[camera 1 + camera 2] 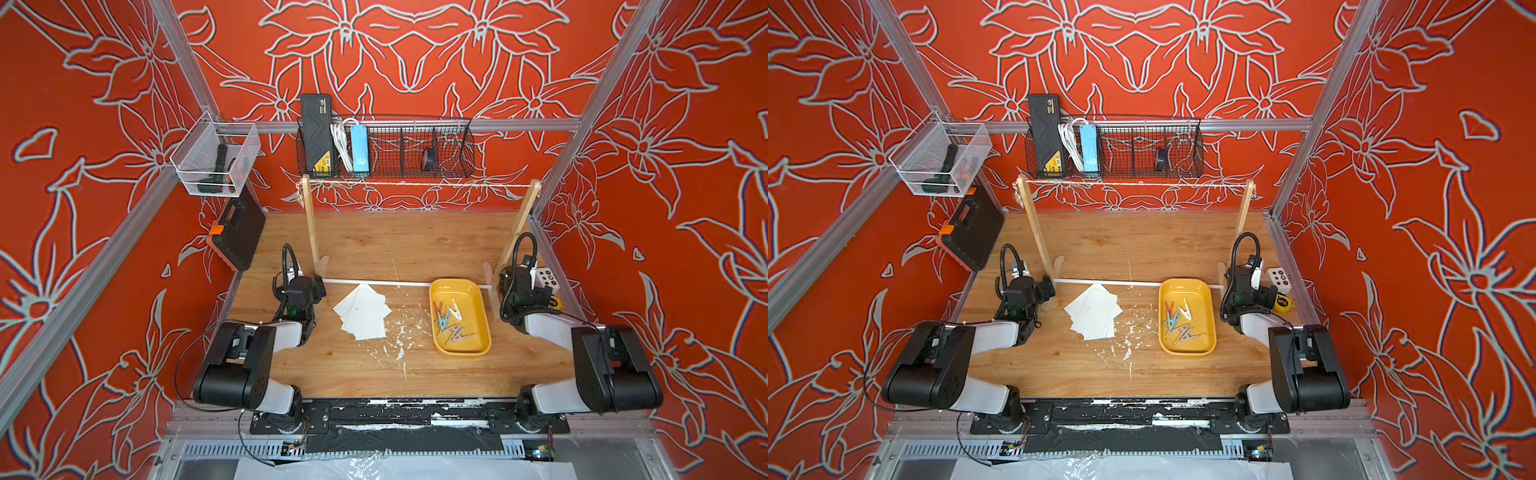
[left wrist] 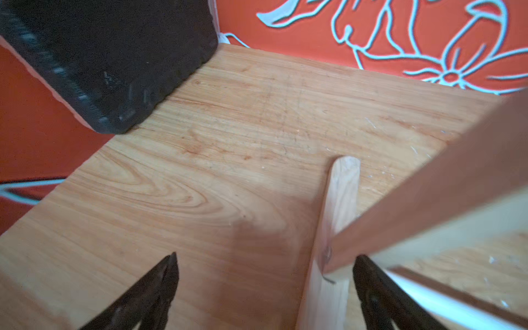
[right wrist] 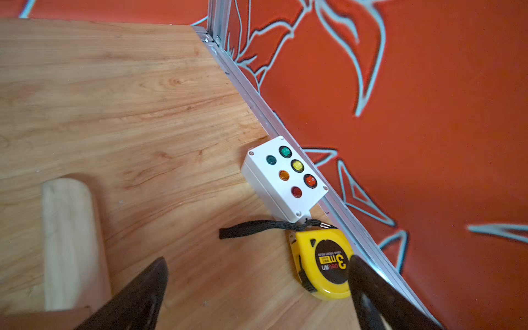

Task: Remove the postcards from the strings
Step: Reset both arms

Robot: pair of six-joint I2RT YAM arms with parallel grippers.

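Postcards (image 1: 362, 311) lie stacked, lower ones mostly covered; left gripper (image 2: 266, 255) and right gripper (image 3: 257, 258) gape empty

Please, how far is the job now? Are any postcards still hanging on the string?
Done: the string carries nothing, the postcards lie in a loose pile on the table, and the pegs are in the yellow tray. In hand: nothing; the left claw and right claw are both open and empty. Left: nothing that I can see.
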